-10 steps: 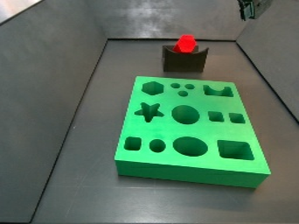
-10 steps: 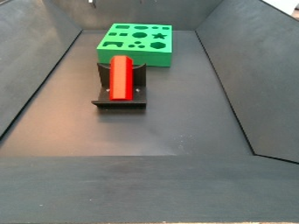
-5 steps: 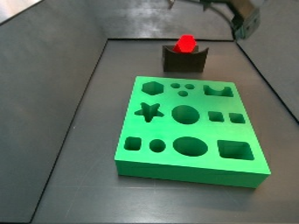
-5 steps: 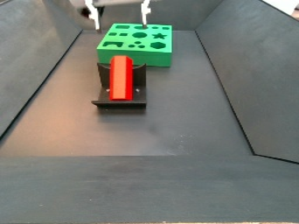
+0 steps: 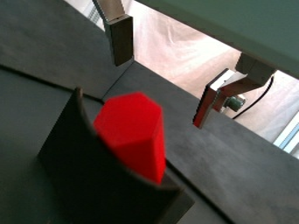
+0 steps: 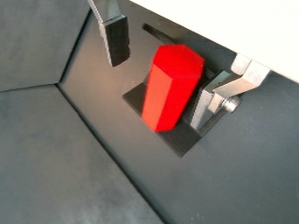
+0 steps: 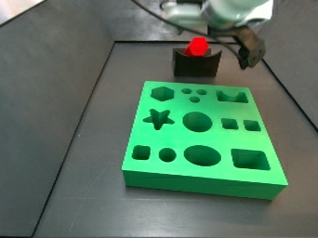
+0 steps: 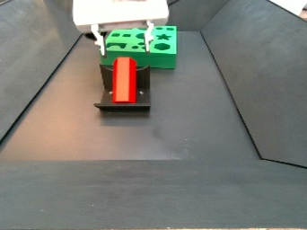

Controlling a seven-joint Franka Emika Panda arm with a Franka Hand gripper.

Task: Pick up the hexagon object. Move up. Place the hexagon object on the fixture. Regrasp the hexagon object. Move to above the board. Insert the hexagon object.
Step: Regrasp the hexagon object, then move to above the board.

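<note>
One bright red elongated hexagonal prism, the hexagon object (image 8: 124,78), lies lengthwise in the curved notch of one small dark grey-brown block, the fixture (image 8: 124,101). In a side view its red end face (image 7: 196,46) shows above the block top (image 7: 195,64).

One gripper (image 8: 120,39) is present. It hangs just above the end of the hexagon object nearest the board, below a white housing (image 8: 118,13). It has two fingers, flat silver plates with dark pads. In both wrist views one finger (image 5: 119,38) (image 6: 115,38) stands on one side of the red prism and the second finger (image 5: 214,98) (image 6: 212,101) on the opposite side. The jaws are spread wider than the prism, with a visible gap on each side, and they hold nothing. In a wrist view the prism (image 6: 170,85) sits between the two fingers without contact.

One large bright green thick rectangular board (image 7: 203,137) lies on the dark floor (image 8: 180,126), just beside the fixture. In a side view thirteen shaped cut-outs can be counted in its top face, including one hexagon (image 7: 161,92), one star (image 7: 156,118) and one oval (image 7: 202,154). All visible holes are unfilled.
</note>
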